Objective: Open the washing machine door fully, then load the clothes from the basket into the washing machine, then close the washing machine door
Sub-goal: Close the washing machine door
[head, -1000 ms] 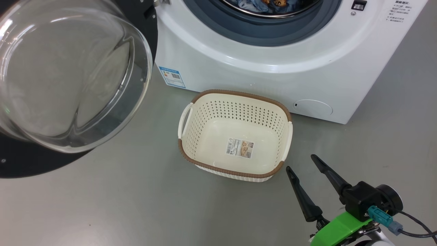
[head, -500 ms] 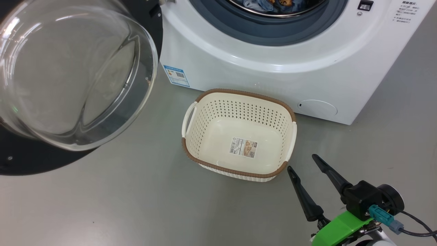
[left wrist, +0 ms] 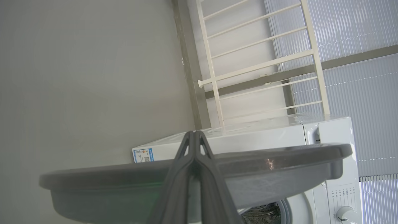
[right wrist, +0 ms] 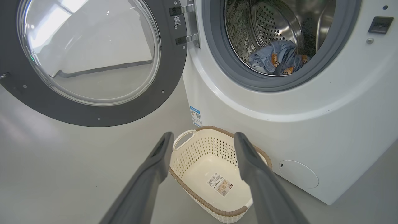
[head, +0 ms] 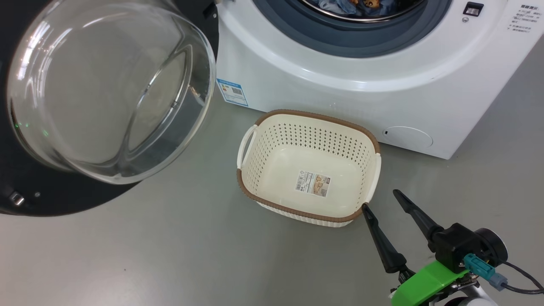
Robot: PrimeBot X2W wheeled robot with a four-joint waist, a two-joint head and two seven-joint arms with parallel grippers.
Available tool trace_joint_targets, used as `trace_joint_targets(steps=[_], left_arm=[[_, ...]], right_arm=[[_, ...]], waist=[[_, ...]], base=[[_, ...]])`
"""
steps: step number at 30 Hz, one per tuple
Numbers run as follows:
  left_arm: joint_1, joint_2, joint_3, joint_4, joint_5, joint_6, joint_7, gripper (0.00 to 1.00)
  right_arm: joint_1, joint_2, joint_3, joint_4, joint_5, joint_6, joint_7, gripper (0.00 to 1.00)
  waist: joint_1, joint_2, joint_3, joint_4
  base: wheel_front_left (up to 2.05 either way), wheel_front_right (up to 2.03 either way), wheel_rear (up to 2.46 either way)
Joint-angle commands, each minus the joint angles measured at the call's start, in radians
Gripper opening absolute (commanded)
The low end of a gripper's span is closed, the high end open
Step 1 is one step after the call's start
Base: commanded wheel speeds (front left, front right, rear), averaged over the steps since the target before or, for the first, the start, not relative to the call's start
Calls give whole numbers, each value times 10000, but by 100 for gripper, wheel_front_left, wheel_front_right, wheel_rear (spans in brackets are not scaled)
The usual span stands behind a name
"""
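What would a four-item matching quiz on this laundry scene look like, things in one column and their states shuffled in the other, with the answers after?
Things
1. basket
2. clothes
3. washing machine door
4. right gripper

States
A. swung open to the side
B. jaws apart, holding nothing
C. empty, standing on the floor
D. lying inside the drum

Pairs: 1-C, 2-D, 3-A, 4-B
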Motion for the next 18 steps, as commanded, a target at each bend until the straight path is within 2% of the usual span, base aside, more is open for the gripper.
trace_joint_targets(steps=[1,18], left_arm=[[171,395,162,-347,-136,-113,335,0],[1849,-110,209,-2501,-771,-342,1832,0]], right_arm=[[-274,57,251,-319,-6,62,21,100],[-164,96,82,-405,-16,62,37,100]], waist=[[0,0,6,39],[0,0,-139,290]], base=[[0,0,0],[0,0,0]])
